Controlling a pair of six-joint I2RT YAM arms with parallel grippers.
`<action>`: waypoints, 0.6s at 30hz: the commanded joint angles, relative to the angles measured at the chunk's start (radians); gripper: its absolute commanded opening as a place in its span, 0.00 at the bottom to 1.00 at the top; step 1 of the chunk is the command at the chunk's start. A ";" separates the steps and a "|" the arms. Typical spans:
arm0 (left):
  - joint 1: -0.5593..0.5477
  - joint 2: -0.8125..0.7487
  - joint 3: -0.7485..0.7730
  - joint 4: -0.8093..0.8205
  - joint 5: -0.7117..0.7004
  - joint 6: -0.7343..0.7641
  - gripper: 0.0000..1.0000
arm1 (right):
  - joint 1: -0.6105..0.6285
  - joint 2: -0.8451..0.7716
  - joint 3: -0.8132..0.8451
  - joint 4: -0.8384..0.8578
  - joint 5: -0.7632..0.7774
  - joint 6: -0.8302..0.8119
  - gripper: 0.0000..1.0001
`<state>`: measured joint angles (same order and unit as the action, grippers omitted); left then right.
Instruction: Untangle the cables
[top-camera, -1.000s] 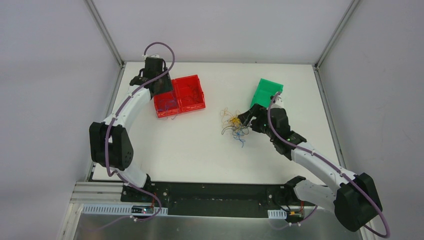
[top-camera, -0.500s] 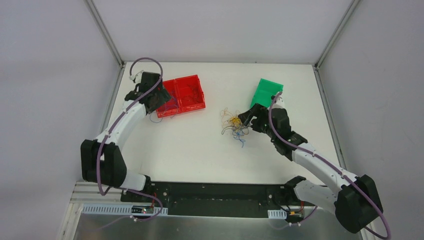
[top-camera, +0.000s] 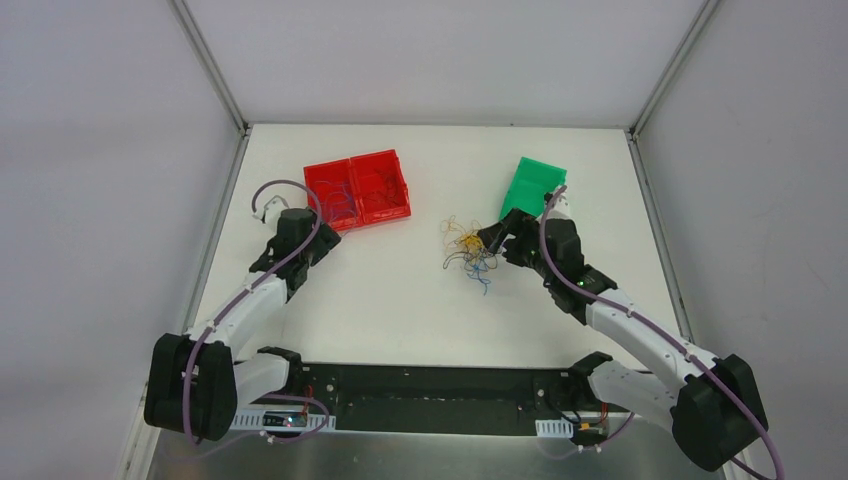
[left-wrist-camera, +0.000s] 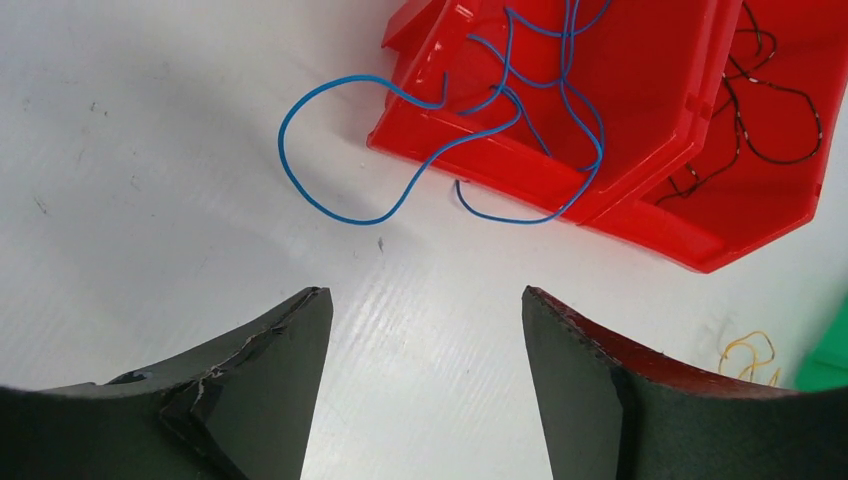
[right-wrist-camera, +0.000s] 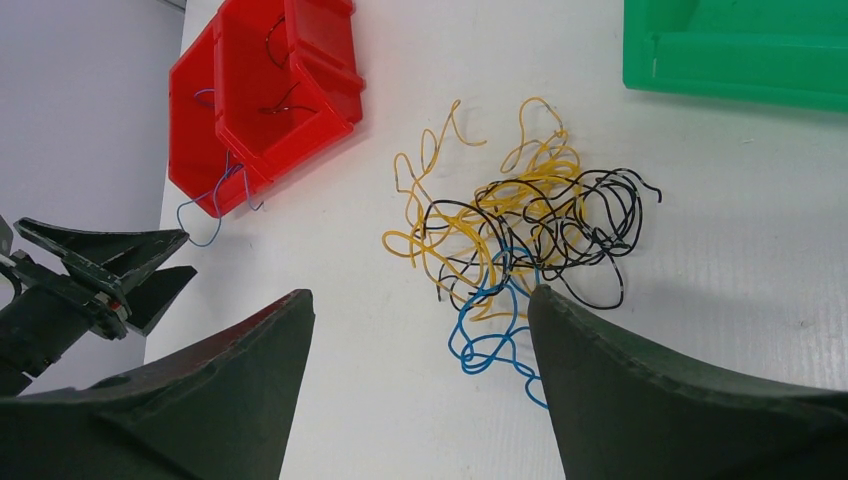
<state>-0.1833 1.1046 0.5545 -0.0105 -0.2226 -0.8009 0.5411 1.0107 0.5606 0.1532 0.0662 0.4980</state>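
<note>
I am holding my right end effector (right-wrist-camera: 418, 300) wide open and empty at the near edge of the tangle of hair-thin yellow, black and blue wires (right-wrist-camera: 525, 235), which is lying on the white table (top-camera: 380, 300) between the pair of red plastic bins (top-camera: 372, 186) and the green plastic bin (right-wrist-camera: 735, 65). I am judging the main risk to be pinching several strands at once and dragging the whole knot along, or a strand slipping between my fingers. My left end effector (left-wrist-camera: 424, 295), also wide and empty, is facing a loose blue wire (left-wrist-camera: 335, 150) spilling over a red bin's rim; snagging it could pull it out. Nothing is blocking the tangle, though the green bin is sitting close behind it.
</note>
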 joint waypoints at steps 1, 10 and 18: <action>0.001 -0.003 -0.041 0.209 -0.051 0.028 0.72 | -0.001 -0.004 0.009 0.038 0.005 0.004 0.82; 0.107 0.127 -0.087 0.354 0.058 -0.010 0.66 | -0.001 0.000 0.006 0.037 -0.005 0.005 0.82; 0.178 0.206 -0.101 0.430 0.114 -0.031 0.47 | -0.001 0.005 0.002 0.042 -0.017 0.008 0.83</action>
<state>-0.0177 1.2800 0.4438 0.3355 -0.1566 -0.8261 0.5411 1.0168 0.5606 0.1532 0.0620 0.4980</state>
